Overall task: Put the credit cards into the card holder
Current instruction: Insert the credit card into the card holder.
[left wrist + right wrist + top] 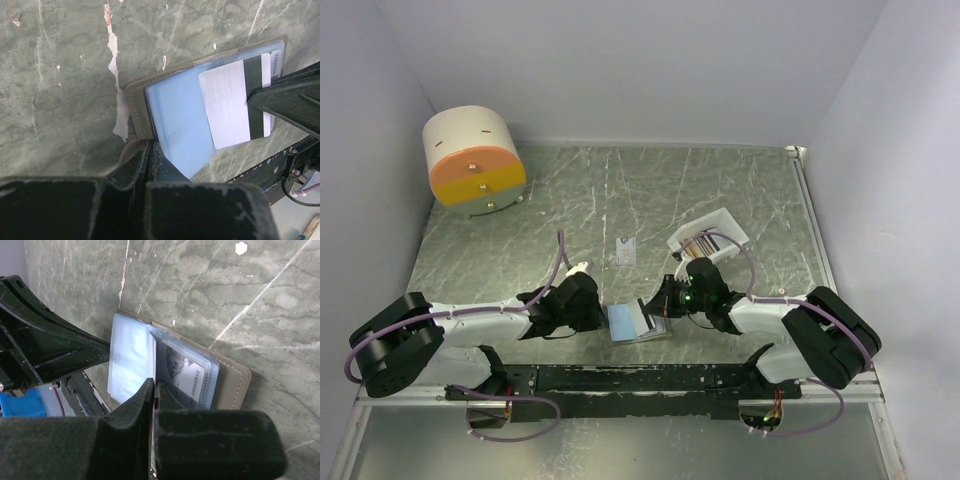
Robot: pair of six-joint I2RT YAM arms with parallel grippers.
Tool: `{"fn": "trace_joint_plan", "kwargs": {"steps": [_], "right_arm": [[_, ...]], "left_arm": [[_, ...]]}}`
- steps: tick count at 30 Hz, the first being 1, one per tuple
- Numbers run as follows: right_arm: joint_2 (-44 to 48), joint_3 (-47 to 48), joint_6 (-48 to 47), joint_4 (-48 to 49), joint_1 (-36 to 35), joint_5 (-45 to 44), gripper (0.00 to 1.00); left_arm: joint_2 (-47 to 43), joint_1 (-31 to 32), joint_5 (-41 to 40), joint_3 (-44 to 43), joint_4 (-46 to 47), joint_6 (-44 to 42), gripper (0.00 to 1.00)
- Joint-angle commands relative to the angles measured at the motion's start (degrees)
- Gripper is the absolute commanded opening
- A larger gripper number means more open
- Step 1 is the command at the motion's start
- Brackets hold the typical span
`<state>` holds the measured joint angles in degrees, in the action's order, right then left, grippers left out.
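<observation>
Here, thin white card (227,107) overlaps glossy blue card holder (175,115).

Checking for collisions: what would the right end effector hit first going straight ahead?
Probably the light blue sleeves of the card holder, just ahead of the credit card that the right end effector grips; depth is unclear.

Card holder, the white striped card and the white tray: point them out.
card holder (175,120), left wrist view, on its light blue inside panel.
white card (225,105), left wrist view, on the pale face beside its dark stripe.
white tray (720,216), top view, on its far wall.
</observation>
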<state>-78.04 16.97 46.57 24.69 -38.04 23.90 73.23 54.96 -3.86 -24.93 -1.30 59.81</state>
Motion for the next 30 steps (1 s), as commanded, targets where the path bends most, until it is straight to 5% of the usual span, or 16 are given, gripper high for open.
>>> {"fn": "trace_joint_plan", "kwargs": {"steps": [1,30], "right_arm": [[0.07,-1.94,1.01,1.77,-0.23,-2.87,0.0],[1.18,-5.88,6.42,6.14,-4.93,-10.23,0.01]], "left_arm": [[0.57,0.0,-1.98,1.36,-2.57,-0.33,0.07],[1.52,0.37,-1.56,2.07,-0.97,0.6,0.07]]}}
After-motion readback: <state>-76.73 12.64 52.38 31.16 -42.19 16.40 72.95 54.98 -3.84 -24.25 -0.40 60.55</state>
